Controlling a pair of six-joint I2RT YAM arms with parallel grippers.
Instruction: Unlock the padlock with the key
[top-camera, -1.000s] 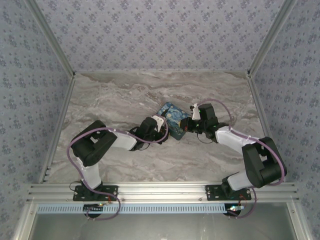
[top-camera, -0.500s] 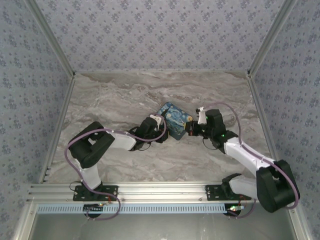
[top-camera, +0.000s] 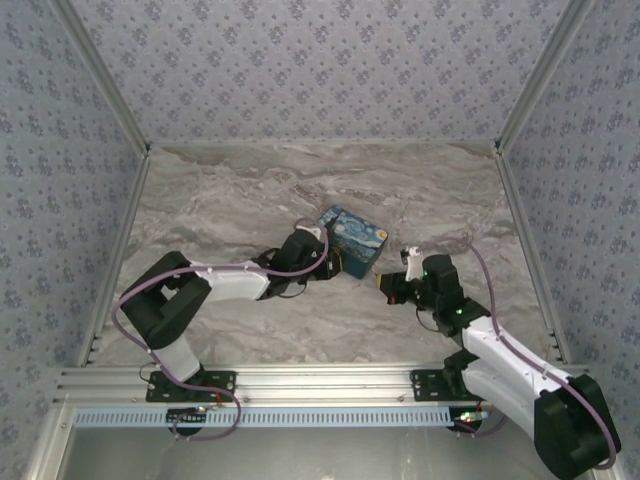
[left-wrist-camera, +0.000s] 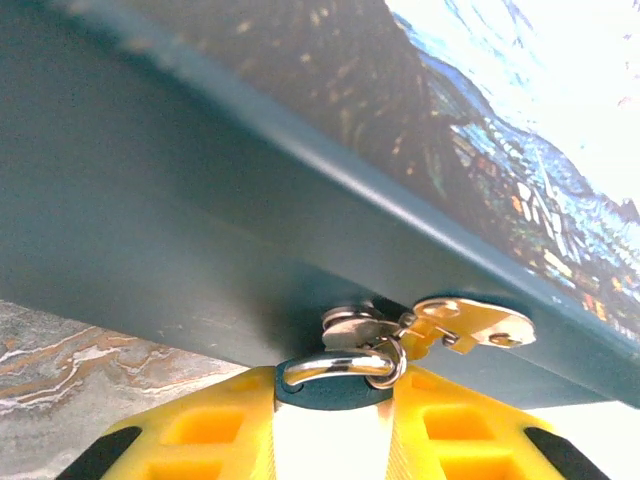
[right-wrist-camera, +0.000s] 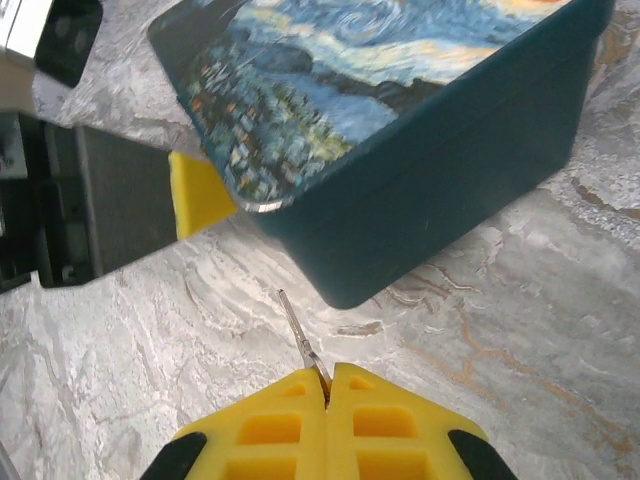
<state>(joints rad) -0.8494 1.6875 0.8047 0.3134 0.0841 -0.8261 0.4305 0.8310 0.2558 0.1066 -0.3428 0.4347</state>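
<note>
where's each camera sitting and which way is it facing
Top external: above and behind the bases, looking down on the table, both arms, box between them.
Left wrist: on the left gripper, facing the box's front wall, fingers gripping the padlock.
Right wrist: on the right gripper, facing the box's corner, fingers pinching the key.
Shared: the box.

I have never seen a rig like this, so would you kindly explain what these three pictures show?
These are two robot arms bolted at the near edge of a marble-look table. The overhead picture is taken from above and behind them; the other two come from a camera on each wrist, so yellow fingers show at the bottom. On the table sits a painted box. The left arm has its jaws closed on what looks like the padlock, hanging at the box's brass clasp. The right arm has its jaws shut on the key, its thin silvery shaft pointing towards the box, apart from it.
</note>
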